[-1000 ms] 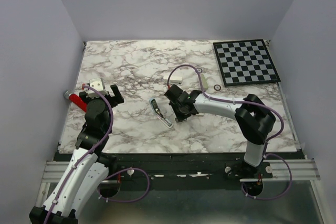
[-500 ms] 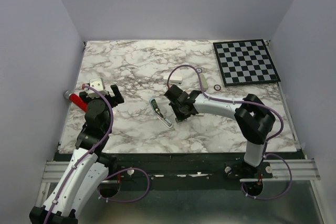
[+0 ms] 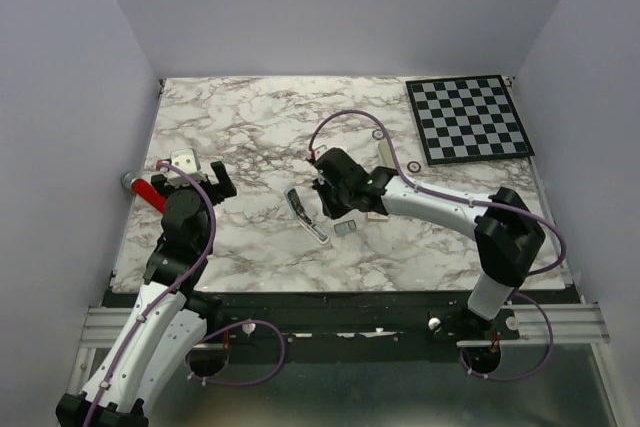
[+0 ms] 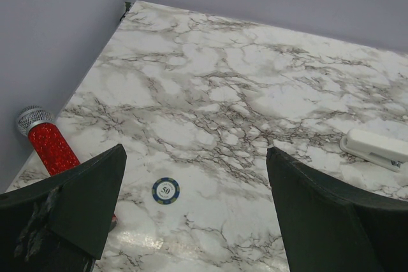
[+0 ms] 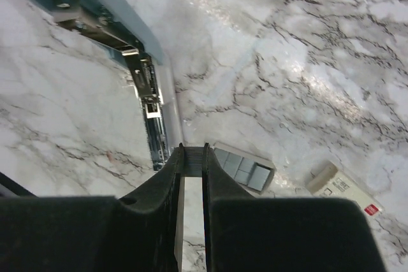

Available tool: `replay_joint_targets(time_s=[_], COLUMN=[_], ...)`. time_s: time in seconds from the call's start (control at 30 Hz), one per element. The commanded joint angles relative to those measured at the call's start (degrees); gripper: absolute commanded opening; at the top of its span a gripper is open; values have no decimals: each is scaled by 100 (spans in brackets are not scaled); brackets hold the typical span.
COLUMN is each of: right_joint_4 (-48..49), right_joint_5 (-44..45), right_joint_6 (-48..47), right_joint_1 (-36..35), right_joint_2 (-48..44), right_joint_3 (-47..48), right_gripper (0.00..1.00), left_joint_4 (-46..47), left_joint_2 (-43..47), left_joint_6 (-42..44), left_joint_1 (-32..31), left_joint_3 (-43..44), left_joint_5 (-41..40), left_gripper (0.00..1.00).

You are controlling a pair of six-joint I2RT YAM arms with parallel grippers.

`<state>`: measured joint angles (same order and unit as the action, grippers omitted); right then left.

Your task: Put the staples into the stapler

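One rectangle of staples (image 5: 245, 167) lies just beside the right gripper (image 5: 192, 155).

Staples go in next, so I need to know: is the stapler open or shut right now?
Open. The stapler lies flat with its blue top swung back, and its metal channel is bare.

The counter (image 5: 306, 42) is showing a smooth, glossy marble-look top, glaring under the light. The stapler (image 5: 118, 11) is showing a smooth pale blue plastic shell over a bare, shiny metal channel. The staples (image 5: 245, 169) are looking like dull grey metal. The right end effector (image 5: 192, 152) is pinching a thin grey strip (image 5: 192, 165) between matt black plastic fingers (image 5: 159, 189). The microphone (image 4: 48, 146) is glittering red below a metal mesh head.
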<state>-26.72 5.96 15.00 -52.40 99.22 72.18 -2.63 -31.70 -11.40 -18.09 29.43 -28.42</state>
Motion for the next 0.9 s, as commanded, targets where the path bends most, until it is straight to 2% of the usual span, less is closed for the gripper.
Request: replay_joint_targets(time_s=[0.0,0.2,0.87], right_joint_4=[562,940,1020], right_joint_5=[-472,-674,-631], right_joint_6=[-296,-419,-587], right_joint_1=[-174,-306,-367], right_joint_2=[132,378,748], right_joint_3=[147,138,-90], right_gripper=[17,17,16], left_joint_4=[79,70,70], left_joint_2=[68,85,85], left_joint_6=[24,32,41], left_joint_1=[-11,-11,-11], left_joint_3=[1,-7,-8], left_joint_5=[92,65,56], left_gripper=[99,99,99])
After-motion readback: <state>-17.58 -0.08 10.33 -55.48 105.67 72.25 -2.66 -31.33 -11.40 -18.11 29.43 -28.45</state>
